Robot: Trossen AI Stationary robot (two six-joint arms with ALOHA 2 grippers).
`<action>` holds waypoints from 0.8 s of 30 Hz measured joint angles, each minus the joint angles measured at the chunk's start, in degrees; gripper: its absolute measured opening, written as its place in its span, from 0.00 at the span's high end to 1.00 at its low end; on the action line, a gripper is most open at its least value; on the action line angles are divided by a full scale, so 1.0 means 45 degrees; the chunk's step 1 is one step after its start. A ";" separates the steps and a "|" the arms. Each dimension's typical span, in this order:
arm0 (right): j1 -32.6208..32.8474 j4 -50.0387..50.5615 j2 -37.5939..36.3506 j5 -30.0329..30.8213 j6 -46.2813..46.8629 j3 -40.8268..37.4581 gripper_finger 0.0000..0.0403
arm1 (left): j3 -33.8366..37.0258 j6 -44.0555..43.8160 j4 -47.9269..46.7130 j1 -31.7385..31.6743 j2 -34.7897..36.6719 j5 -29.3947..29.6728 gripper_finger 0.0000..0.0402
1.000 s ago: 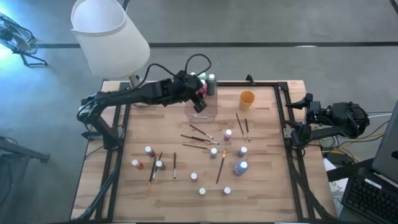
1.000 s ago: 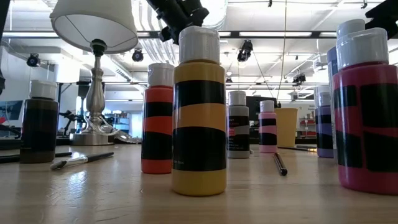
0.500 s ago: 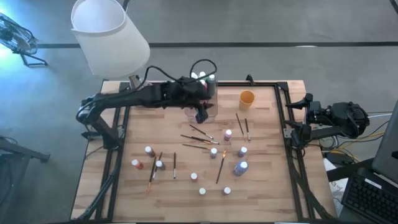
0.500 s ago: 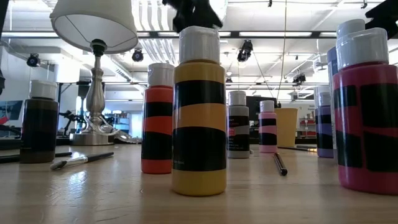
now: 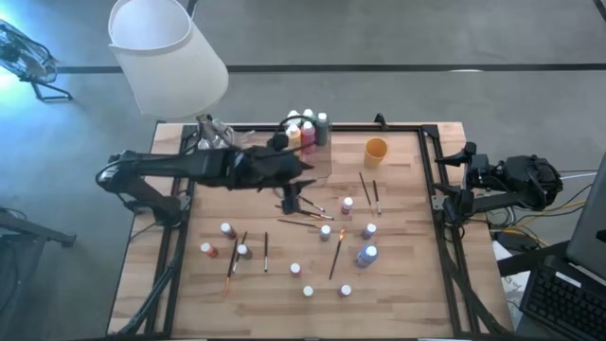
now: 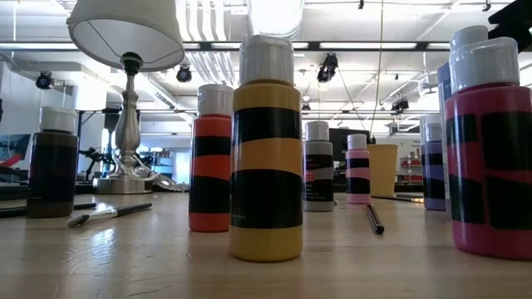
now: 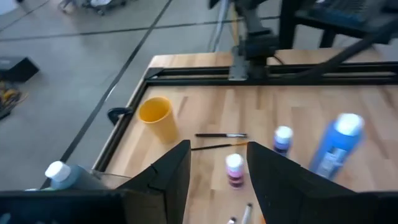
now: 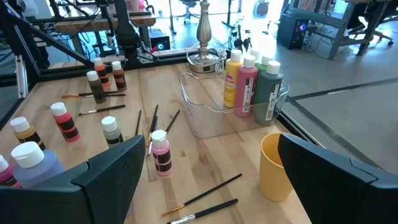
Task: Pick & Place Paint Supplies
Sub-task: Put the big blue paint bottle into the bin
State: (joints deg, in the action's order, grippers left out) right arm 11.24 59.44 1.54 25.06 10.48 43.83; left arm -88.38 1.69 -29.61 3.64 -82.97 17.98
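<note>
Several small white-capped paint bottles stand on the wooden table, with thin dark paintbrushes lying among them. More bottles stand upright inside the clear box at the far edge. My left gripper hangs open above the brushes, just on the near side of the box. In the left wrist view its fingers have nothing between them, and a pink bottle stands farther off. My right gripper waits open at the table's right edge.
An orange cup stands right of the clear box. A lamp with a white shade rises at the far left corner. In the low view a yellow bottle and a red one stand close to the near edge. A black frame borders the table.
My left gripper has drawn back from over the clear box toward the table's near edge and risen, going out of the top of the low view. It stays open with nothing between its fingers. The bottles in the box, which the arm covered before, now show.
</note>
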 joint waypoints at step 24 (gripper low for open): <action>-0.0004 0.0000 -0.0004 0.0004 0.0000 0.0000 0.10 | 1.0351 0.0199 0.6886 0.0918 0.7144 0.1262 0.59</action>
State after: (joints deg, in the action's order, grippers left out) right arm 11.22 59.44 1.52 25.08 10.48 43.83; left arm -41.80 2.59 1.38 7.77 -50.82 23.66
